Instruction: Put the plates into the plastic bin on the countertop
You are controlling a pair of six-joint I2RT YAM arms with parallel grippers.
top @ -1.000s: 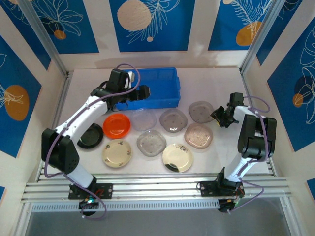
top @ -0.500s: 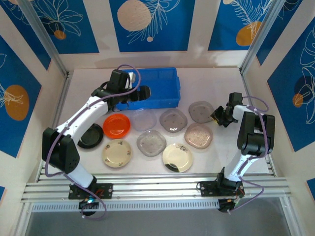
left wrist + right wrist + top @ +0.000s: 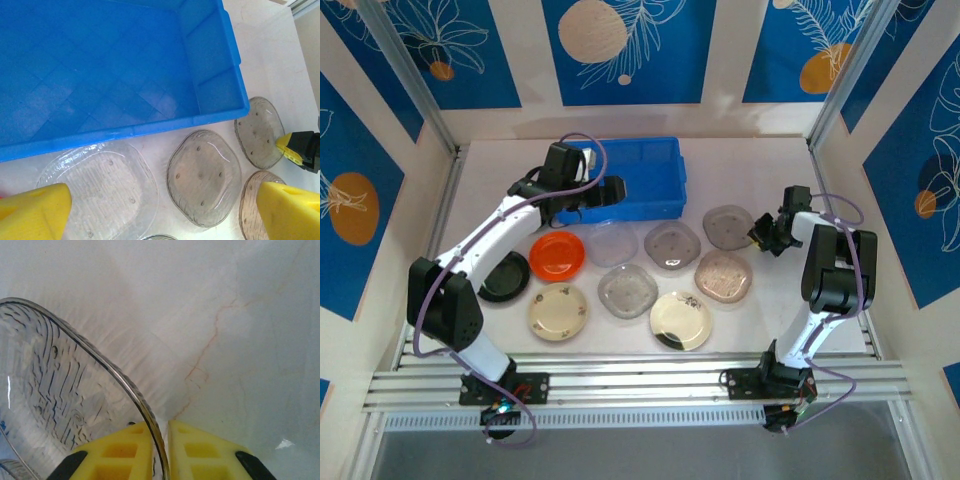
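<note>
Right tool (image 3: 160, 432) gripping the smoky plate (image 3: 60, 390) to the right of the plastic bin (image 3: 650, 165)
Its pads are pressing together on only the thin rim while the plate is sitting on the table (image 3: 750, 170), so I am expecting the glossy edge could be slipping free on the lift. The left tool (image 3: 608, 190) is hanging wide apart over the bin's near edge. How deep the bite is reaching is cut off.

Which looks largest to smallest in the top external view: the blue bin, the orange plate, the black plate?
1. blue bin, clearly largest.
2. orange plate and black plate look about alike; the left arm hides part of the black one, so I won't rank them.
</note>
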